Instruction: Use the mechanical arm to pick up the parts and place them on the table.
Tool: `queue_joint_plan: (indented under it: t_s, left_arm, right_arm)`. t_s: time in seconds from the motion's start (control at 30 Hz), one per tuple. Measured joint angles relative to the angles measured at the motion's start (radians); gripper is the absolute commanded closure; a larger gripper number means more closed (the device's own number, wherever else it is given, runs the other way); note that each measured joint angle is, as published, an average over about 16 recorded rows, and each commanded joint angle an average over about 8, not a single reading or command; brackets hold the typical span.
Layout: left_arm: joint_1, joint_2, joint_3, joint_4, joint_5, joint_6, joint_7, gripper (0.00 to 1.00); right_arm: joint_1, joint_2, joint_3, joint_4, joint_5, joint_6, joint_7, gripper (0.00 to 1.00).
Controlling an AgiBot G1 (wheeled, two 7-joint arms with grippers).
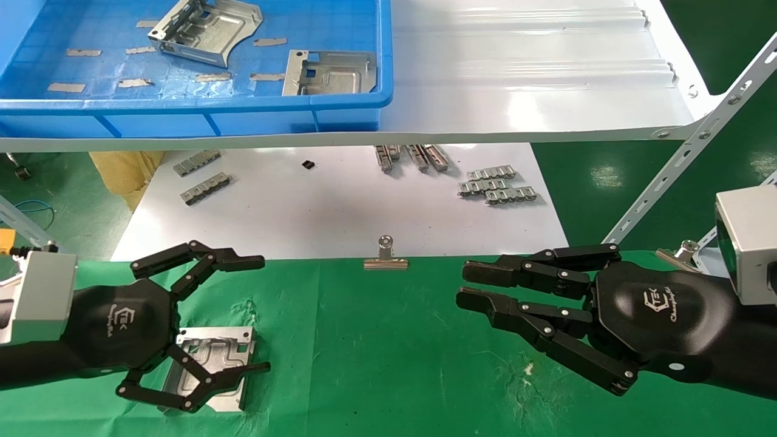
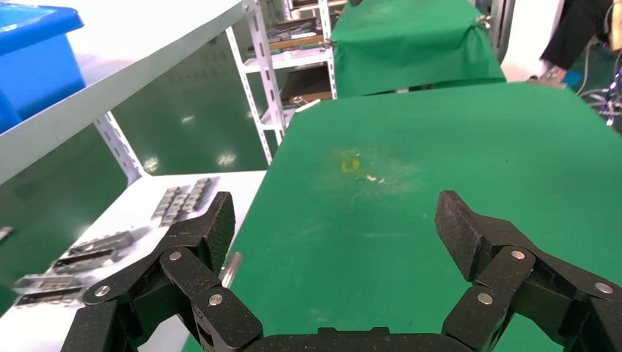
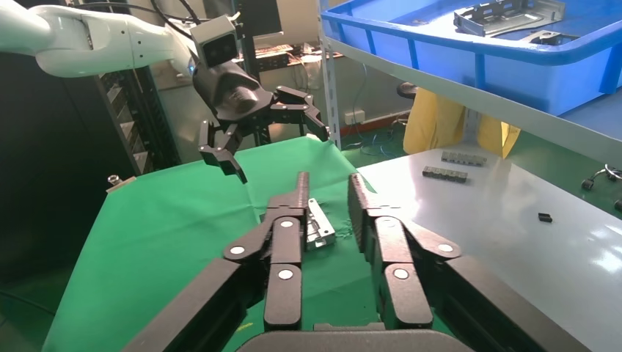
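One silvery part (image 1: pixel 220 355) lies flat on the green table (image 1: pixel 376 352) at the front left; it also shows in the right wrist view (image 3: pixel 321 229). My left gripper (image 1: pixel 264 314) is wide open and empty, hovering just over that part, apart from it. In the left wrist view my left gripper (image 2: pixel 337 220) has only green cloth between its fingers. Two more parts (image 1: pixel 206 27) (image 1: pixel 331 73) lie in the blue bin (image 1: pixel 340 100) on the shelf. My right gripper (image 1: pixel 461 284) hangs over the table's right side, fingers a narrow gap apart, empty (image 3: pixel 326 183).
A glossy white shelf (image 1: pixel 534 73) carries the bin. Below it a white sheet (image 1: pixel 340 212) holds small grey notched strips (image 1: pixel 498 185) (image 1: pixel 203 176). A silver binder clip (image 1: pixel 385 258) sits at the table's far edge. A perforated shelf strut (image 1: pixel 686 158) slants at the right.
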Motion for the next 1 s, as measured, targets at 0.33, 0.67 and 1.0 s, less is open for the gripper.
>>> queue_joint_plan:
  t_s: [0.33, 0.67, 1.0]
  left_arm:
    - [0.051, -0.006, -0.092, -0.105, 0.019, -0.017, -0.13, 0.0]
    - [0.101, -0.011, -0.185, -0.21, 0.039, -0.033, -0.26, 0.0]
    - [0.152, -0.017, -0.277, -0.314, 0.058, -0.05, -0.39, 0.0]
  right_arm:
    - [0.0, 0.0, 0.0, 0.0, 0.0, 0.0, 0.0, 0.0]
    - [0.0, 0.0, 0.0, 0.0, 0.0, 0.0, 0.0, 0.0]
    - [0.0, 0.0, 0.0, 0.0, 0.0, 0.0, 0.0, 0.0]
